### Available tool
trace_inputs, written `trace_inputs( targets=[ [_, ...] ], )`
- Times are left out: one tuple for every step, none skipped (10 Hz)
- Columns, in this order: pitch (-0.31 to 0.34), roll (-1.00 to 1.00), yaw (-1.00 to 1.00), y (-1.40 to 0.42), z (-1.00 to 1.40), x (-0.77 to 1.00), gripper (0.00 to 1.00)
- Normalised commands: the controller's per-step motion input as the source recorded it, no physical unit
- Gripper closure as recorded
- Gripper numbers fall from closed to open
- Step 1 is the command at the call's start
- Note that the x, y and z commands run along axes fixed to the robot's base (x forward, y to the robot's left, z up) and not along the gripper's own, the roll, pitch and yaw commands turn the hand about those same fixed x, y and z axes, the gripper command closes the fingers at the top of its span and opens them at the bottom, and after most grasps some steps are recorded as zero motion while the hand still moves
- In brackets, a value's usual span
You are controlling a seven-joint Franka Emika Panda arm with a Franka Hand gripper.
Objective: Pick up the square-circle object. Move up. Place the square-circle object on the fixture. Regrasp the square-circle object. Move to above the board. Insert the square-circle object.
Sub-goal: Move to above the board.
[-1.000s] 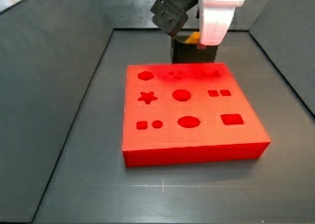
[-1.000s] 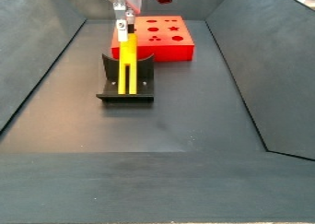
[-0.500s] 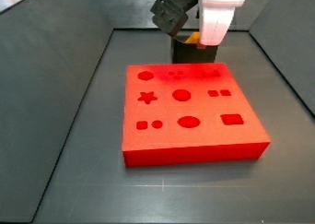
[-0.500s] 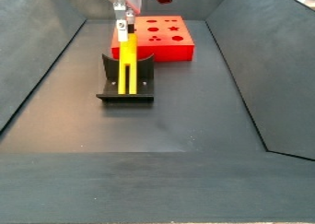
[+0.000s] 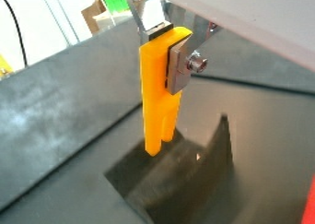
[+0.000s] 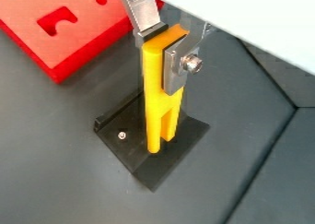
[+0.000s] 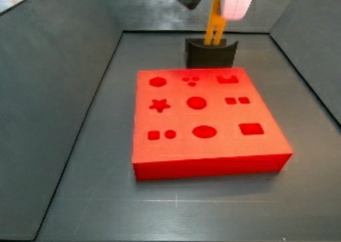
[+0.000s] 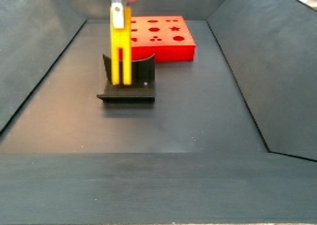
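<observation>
Yellow square-circle object (image 6: 157, 97) clamped upright in gripper (image 6: 160, 53) above fixture (image 8: 125, 85). Regrasp done; next carry over board (image 7: 206, 121), align with cutout.

Gripper (image 6: 164, 51) above the fixture (image 6: 142, 154), fingers (image 6: 185, 64) clamped on the square-circle object (image 6: 160, 103)

Gripper (image 8: 119, 8) holds square-circle object (image 8: 121, 55) upright above fixture (image 8: 126, 85).

Even, bright overhead lighting; the dark floor (image 8: 173, 127) shows soft sheen and faint shadows. The gripper (image 6: 167, 57), close to the lens in both wrist views, is slightly blurred. Both side views are coarse, and the board (image 7: 206, 121) appears oversaturated.
</observation>
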Motion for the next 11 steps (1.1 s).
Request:
trace_inputs(
  targets=[
    [0.108,0.05,-0.01,0.02,1.00,0.13,1.00],
    [0.122,0.03,-0.01,0.02,1.00,0.13,1.00],
    [0.158,-0.01,0.01,0.01,1.00,0.13,1.00],
    [0.165,-0.03,0.01,0.01,1.00,0.13,1.00],
    [0.170,-0.04,0.02,0.01,1.00,0.12,1.00],
    [0.166,-0.05,0.04,0.01,1.00,0.12,1.00],
    [0.158,-0.05,0.04,0.00,1.00,0.11,1.00],
    [0.151,-0.04,0.05,0.00,1.00,0.11,1.00],
    [0.151,-0.05,0.05,0.00,1.00,0.10,1.00],
    [0.144,-0.05,0.05,0.00,1.00,0.10,1.00],
    [0.140,-0.05,0.05,-0.01,1.00,0.09,1.00]
  ],
)
